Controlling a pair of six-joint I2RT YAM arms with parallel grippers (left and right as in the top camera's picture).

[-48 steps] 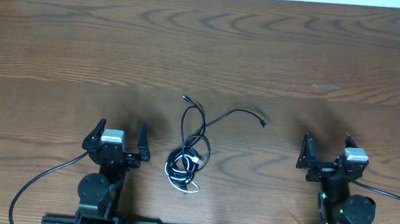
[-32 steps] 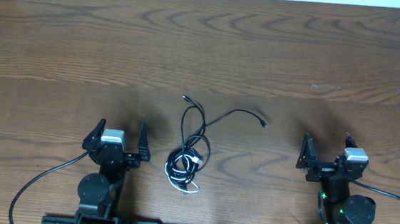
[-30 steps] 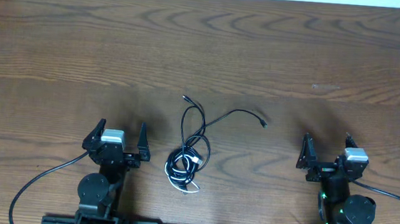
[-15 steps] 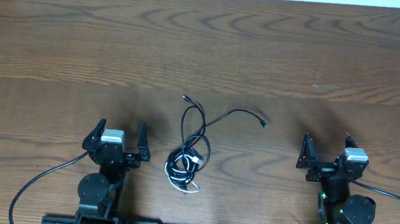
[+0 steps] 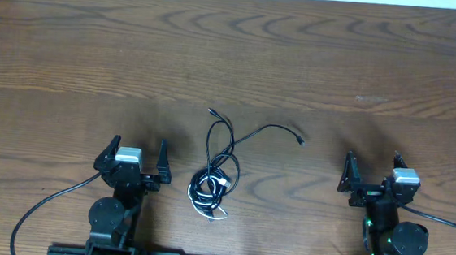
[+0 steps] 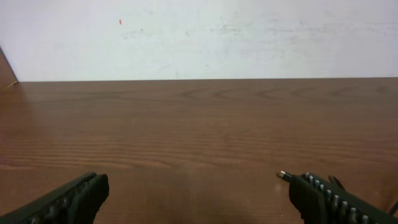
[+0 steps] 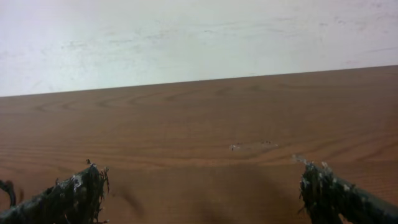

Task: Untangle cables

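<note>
1. My left jaws stand spread as wide as they go and grip nothing. Their two black ribbed fingers (image 6: 67, 200) show at 7 and 5 o'clock of the left wrist view, with bare wood between them.
2. My right jaws are spread just as wide and are just as empty. Their worn black fingers (image 7: 69, 196) sit in the lower corners of the right wrist view.
3. The tangle of thin black cables (image 5: 218, 171) lies on the dark brown wood-grain counter (image 5: 234, 55), between my two arms and touched by neither.
4. Seen from overhead, my left jaws are at 9 o'clock of the tangle and my right jaws at 3 o'clock, the right pair farther off.
5. The 6 o'clock end of the tangle is a tight coil, and a short white cable (image 5: 218, 214) is wound into it.
6. Long loops run from the coil toward 12 o'clock and end in a small plug (image 5: 211, 110). One strand arcs off toward 2 o'clock and ends in a second plug (image 5: 301, 141).
7. In the left wrist view a silver-tipped plug (image 6: 285, 176) lies on the counter beside the 5 o'clock finger, not touching it.
8. A white wall (image 6: 199, 37) rises past the counter's far edge at 12 o'clock.
</note>
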